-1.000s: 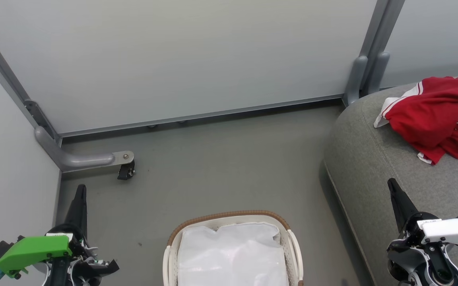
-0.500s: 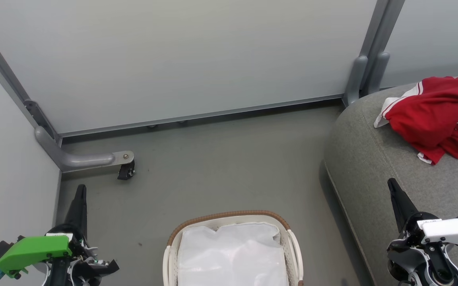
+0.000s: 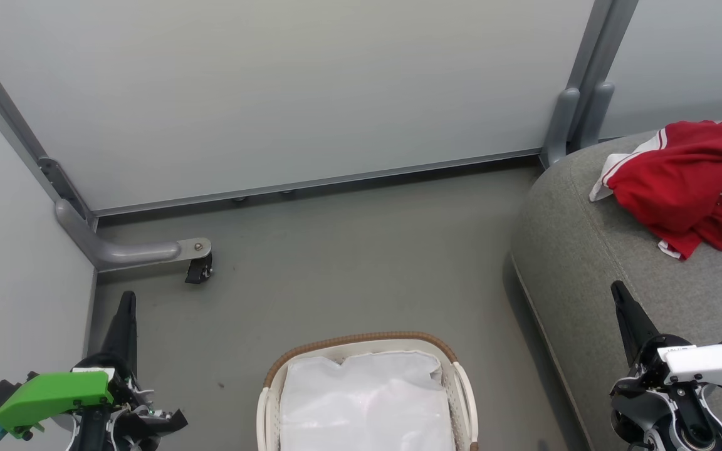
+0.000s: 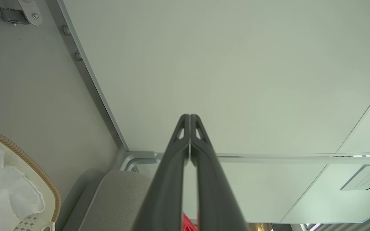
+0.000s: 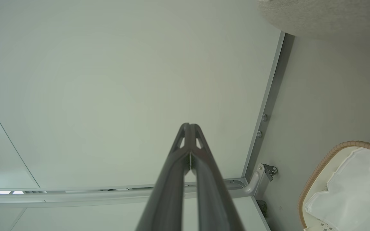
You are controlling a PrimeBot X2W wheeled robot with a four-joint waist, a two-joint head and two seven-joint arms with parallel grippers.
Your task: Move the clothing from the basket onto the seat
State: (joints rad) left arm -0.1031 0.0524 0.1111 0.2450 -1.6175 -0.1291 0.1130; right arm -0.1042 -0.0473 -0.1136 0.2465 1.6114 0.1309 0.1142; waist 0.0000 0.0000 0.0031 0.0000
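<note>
Seeing nothing shifting since a second ago: keeping both arms and every item exactly in place. Finding the bright red clothing with white stripes and trim point(image 3: 687, 181) lying heaped on top of the large grey fabric-upholstered seat point(image 3: 586, 263), toward its far rounded end and back from its left edge. Finding the small oval white perforated plastic basket with a brown woven rim point(image 3: 348, 341) standing on the grey floor point(image 3: 348, 250), apart from the seat's left edge and carrying a crumpled plain white fabric liner point(image 3: 364, 401). Holding the left gripper point(image 3: 128, 300) over the floor's left edge beside the pale wall panel point(image 3: 273, 94), pressing its two long dark fingers flat together, gripping nothing. Holding the right gripper point(image 3: 617, 288) in the air above the seat's near end, likewise pressing its fingers together, empty.
</note>
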